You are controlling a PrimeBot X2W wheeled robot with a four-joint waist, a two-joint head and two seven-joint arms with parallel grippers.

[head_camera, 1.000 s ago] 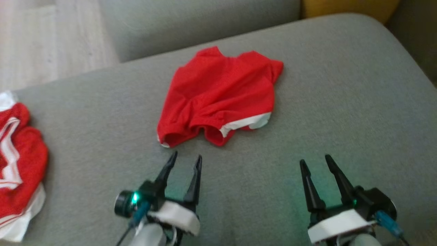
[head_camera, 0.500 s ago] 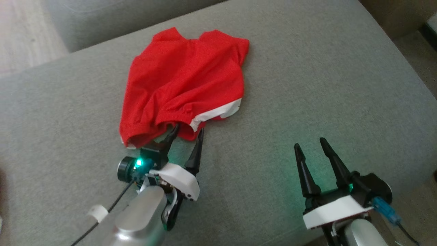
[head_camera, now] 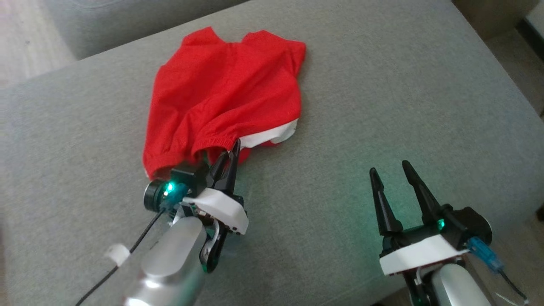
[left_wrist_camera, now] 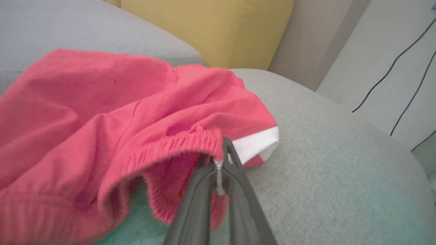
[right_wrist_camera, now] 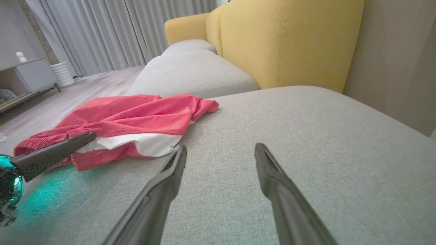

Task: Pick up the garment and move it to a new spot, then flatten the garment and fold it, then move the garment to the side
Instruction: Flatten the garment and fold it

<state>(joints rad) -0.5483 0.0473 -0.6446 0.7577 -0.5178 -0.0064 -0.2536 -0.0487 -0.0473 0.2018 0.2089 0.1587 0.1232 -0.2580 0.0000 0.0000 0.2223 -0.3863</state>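
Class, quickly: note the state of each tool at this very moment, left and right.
Left tool: shut on the waistband of the red garment.
Right tool: open, holding nothing.

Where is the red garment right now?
In the head view the red garment lies left of centre on the grey cushion, its near waistband pinched by the left pincer; the open right pincer sits apart at the lower right.

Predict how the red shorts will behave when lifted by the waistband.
Probably floppy: the red shorts lie in soft wrinkles on the cushion. They would likely dangle and bunch below the waistband, since the left gripper pinches just one spot.
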